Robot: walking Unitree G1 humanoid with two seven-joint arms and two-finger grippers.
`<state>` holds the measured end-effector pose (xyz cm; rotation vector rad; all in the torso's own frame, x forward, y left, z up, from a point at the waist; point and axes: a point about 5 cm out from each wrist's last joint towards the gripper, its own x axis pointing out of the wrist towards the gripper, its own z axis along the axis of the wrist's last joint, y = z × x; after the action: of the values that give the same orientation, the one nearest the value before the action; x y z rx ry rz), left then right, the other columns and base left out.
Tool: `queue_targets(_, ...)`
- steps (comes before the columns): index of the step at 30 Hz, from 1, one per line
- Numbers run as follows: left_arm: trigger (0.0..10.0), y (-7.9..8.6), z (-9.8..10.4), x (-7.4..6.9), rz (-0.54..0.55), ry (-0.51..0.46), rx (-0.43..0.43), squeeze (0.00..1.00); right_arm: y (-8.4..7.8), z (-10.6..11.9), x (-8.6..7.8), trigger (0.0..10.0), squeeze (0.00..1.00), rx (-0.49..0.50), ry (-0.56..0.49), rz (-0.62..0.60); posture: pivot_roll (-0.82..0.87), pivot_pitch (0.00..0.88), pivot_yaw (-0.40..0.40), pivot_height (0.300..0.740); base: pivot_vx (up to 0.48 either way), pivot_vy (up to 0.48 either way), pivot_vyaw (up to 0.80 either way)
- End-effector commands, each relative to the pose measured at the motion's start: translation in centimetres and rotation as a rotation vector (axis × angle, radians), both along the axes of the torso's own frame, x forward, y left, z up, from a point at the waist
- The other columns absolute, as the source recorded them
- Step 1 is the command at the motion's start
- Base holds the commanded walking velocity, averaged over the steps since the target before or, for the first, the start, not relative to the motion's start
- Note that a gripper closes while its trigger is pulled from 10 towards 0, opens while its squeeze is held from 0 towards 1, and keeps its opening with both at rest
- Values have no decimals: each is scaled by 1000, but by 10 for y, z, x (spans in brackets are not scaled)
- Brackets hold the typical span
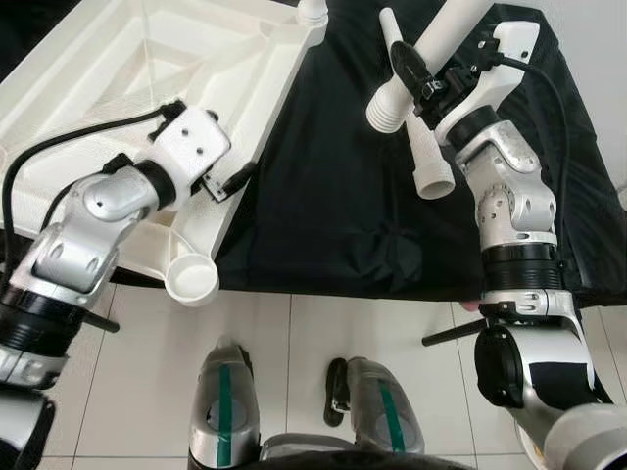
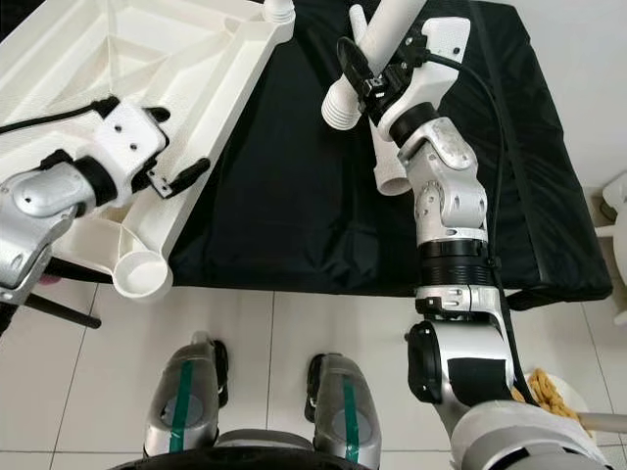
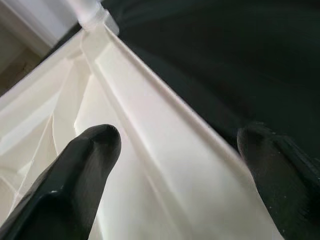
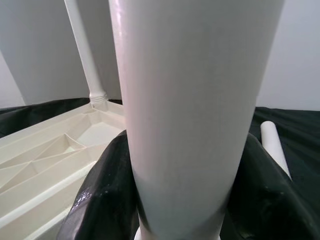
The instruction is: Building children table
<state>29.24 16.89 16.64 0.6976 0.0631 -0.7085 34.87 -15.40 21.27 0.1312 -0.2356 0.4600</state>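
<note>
The black cloth [image 1: 343, 196] carries the inverted white tabletop [image 1: 147, 69], which overhangs the near edge with an empty corner socket [image 1: 191, 279] over the floor tiles; one leg stands fitted at its far corner [image 4: 87, 65]. The left gripper [image 3: 180, 165] straddles the tabletop's rim, fingers spread wide. The right gripper [image 1: 416, 73] is clamped around a raised leg [image 1: 431, 49]. Another leg [image 1: 421, 147] lies loose on the cloth beneath it

White tiled floor [image 1: 294, 362], grey wall [image 4: 40, 60]
</note>
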Motion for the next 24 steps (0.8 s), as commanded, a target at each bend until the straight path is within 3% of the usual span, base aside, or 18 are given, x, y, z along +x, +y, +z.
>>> queue_targets(1, 10000, -3, 1, -3, -37, -14, 34, 0, -2, 4, -2, 10000, 0, 2, -17, -3, 75, 33, -55, 740, 0, 0, 0)
queue_targets(10, 10000, -4, -13, -8, -87, 43, 105, 0, -4, 5, -2, 10000, 0, -3, -19, -11, 71, 38, -55, 740, 0, 0, 0)
queue_targets(11, 10000, -17, -20, -9, -133, 46, 119, 0, -6, 7, -2, 10000, 0, -5, -22, -19, 65, 43, -61, 740, 0, 0, 0)
queue_targets(24, 10000, -62, -24, 3, -248, 45, 51, 0, -13, 13, -1, 10000, 0, -8, -29, -45, 11, 66, -61, 740, 0, 0, 0)
